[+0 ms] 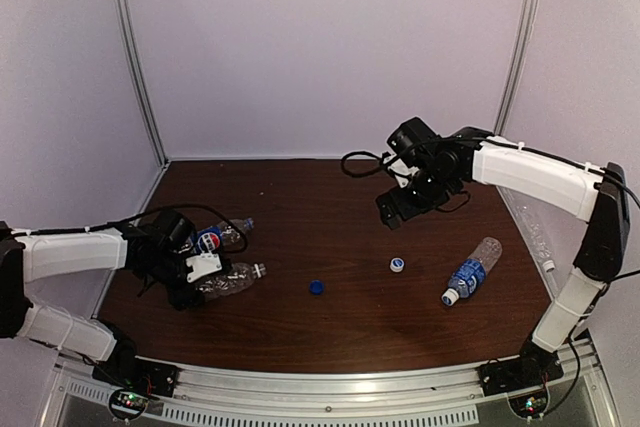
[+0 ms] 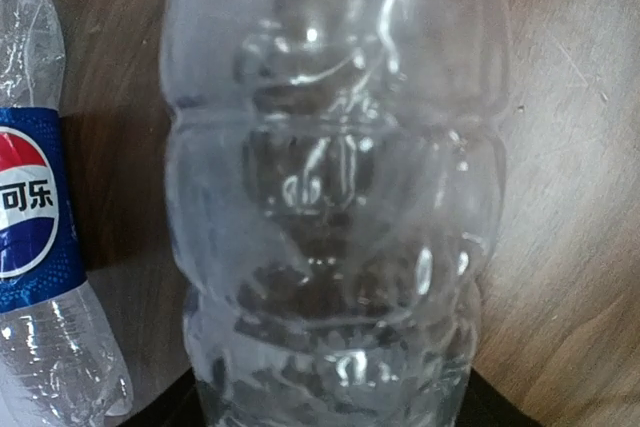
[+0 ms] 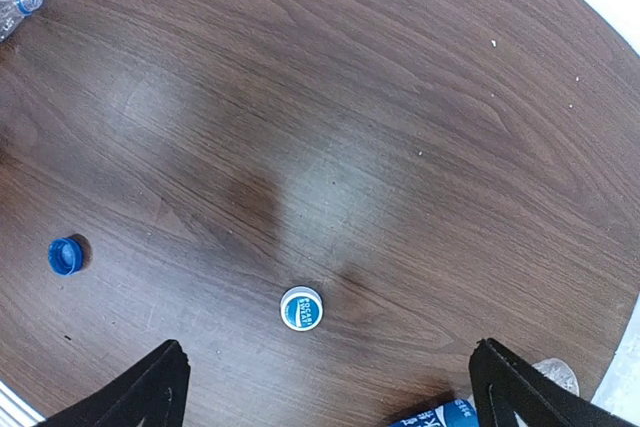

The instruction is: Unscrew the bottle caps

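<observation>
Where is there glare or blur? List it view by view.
Left wrist: the clear bottle fills the frame, soft and flecked with white highlights. Right wrist: pale glare patches on the table. Top external: even light, slightly soft.

Blue cap, white cap, both loose

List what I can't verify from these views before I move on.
- Left gripper: grip on the unlabelled bottle unclear; the bottle fills the left wrist view, hiding the fingers.
- That bottle's ends: past the left wrist view's edges; cap too small in the top view.
- Blue-labelled bottle: cut off by the right wrist view's bottom edge.
- Faint bottle at the right edge of the table: cap too small.
</observation>
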Controlling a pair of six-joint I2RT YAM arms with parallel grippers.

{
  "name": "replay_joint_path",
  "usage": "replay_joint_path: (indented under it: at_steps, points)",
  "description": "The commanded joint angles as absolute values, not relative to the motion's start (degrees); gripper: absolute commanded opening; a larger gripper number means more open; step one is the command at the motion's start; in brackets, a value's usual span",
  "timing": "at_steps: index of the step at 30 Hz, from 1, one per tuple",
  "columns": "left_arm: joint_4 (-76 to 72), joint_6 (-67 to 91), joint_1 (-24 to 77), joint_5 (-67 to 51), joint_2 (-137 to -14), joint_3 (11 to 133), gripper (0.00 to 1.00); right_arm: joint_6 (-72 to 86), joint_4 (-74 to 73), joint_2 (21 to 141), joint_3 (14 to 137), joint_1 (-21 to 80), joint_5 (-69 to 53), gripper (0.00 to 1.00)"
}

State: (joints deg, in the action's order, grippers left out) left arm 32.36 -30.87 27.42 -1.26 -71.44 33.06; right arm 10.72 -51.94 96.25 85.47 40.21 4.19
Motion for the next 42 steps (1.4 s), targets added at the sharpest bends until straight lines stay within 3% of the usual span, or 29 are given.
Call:
replay_joint_path:
  at_steps: [1,7,21,29,33,42]
  points:
    - [30.51,-30.41,26.93,-1.02,-70.84,32.49,0.79,11.85,-51.95,94.33,83.95,40.26,6.77,1.00]
    - [30.77,-31.47,26.90,-1.50,-69.88,33.36,0.97,12.28,-49.85,91.68,82.33,40.21,9.75,1.00]
    - [35.62,-37.82,26.98,-8.65,-62.93,37.22,0.97,26.53,-44.88,72.79,61.91,27.68,24.58,1.00]
    - [36.98,-40.83,27.07,-14.05,-60.38,46.60,0.97,36.55,-42.71,62.89,43.56,19.84,20.38,1.00]
    - [36.99,-40.03,27.52,-15.76,-60.10,49.94,0.97,42.78,-32.80,60.47,36.68,19.81,8.56,1.00]
    - [36.66,-39.90,27.86,-17.04,-59.41,48.77,0.98,48.69,-28.41,58.83,30.15,19.86,5.31,1.00]
